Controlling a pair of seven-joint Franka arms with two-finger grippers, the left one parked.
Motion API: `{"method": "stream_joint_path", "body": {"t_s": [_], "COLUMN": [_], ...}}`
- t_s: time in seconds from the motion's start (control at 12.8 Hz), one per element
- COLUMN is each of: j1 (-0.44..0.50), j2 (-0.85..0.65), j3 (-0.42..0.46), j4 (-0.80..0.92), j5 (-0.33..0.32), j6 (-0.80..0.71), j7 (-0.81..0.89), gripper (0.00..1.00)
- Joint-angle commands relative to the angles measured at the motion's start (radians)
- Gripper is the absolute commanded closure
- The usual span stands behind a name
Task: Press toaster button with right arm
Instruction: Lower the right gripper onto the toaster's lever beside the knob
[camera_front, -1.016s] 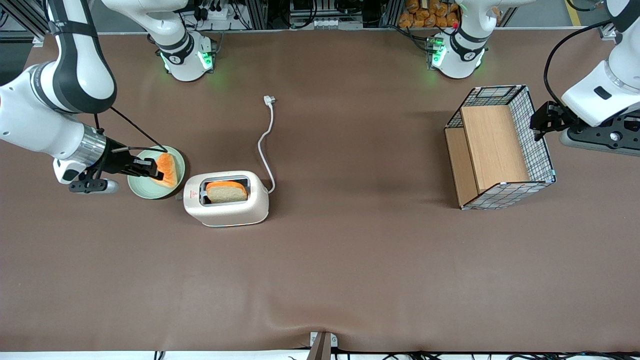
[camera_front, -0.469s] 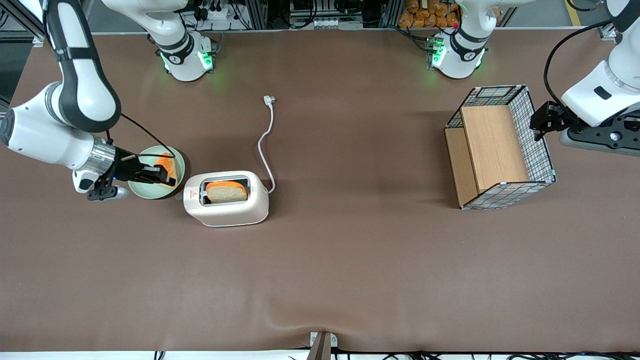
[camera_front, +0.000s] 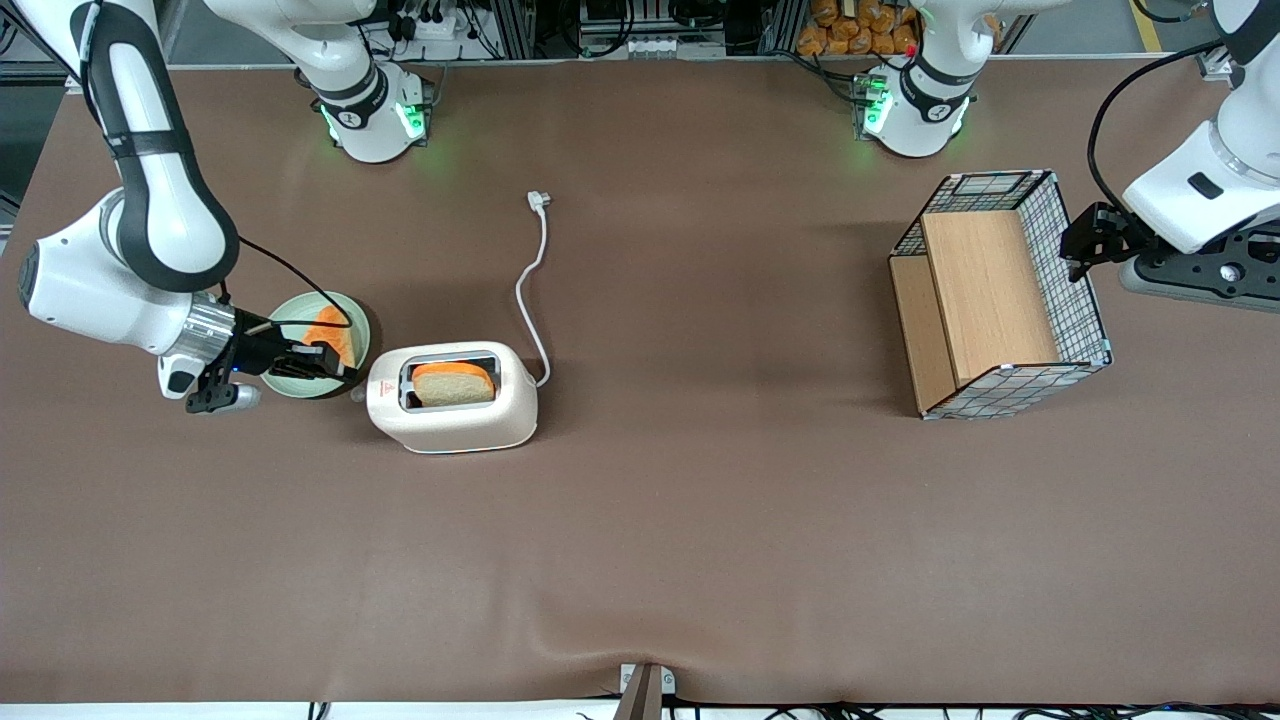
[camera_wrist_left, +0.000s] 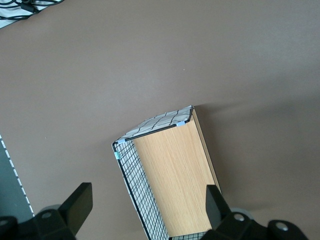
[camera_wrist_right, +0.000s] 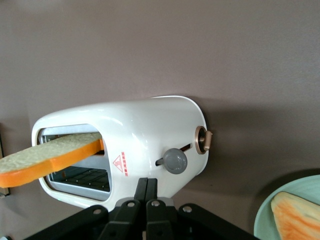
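Right, the desk (camera_front: 700, 560) is broad, and most of it nearer the front camera is bare. My right arm (camera_front: 150, 200) reaches down at the working end. A wire basket (camera_front: 1000, 290) sits well apart, toward the parked arm's end.

The toaster (camera_front: 450, 415) stands upright on the desk, a bread slice (camera_front: 455, 385) in its slot and its cord (camera_front: 530, 290) trailing off toward twelve o'clock. At its ten o'clock in the front view, just beside it, is a green plate (camera_front: 345, 305) carrying another slice (camera_front: 335, 340).

The tool (camera_front: 338, 374) hangs over the plate's near rim, at nine o'clock of the toaster. Its fingers are pressed together with nothing between them. In the wrist view they aim at the toaster's narrow end, not yet touching it. The button (camera_wrist_right: 175, 161) is the grey stub there, between the red mark (camera_wrist_right: 121, 164) and a brass-coloured dial (camera_wrist_right: 202, 139).

I judge this to be the final approach. The stub is small and rounded, so a slightly off line could slide the tool onto the dial. The toaster looks light, so a sideways push may just shove it toward three o'clock. Dropping too low could clip the plate rim. Room is tight around the plate. The desk at six o'clock of the toaster is open.
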Motion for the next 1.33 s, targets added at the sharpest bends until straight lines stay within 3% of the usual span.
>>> {"method": "stream_joint_path", "body": {"t_s": [0.0, 0.16, 0.55, 1.25], "j1": [-0.032, -0.035, -0.037, -0.035], "j2": [0.009, 0.018, 0.05, 0.109], "j3": [0.011, 0.011, 0.011, 0.011], "j4": [0.0, 0.0, 0.011, 0.022], "j5": [0.06, 0.115, 0.174, 0.177], "j6": [0.01, 0.007, 0.012, 0.055], "j7": [-0.047, -0.07, -0.081, -0.127], "gripper": [1.0, 1.0, 1.0, 1.0]}}
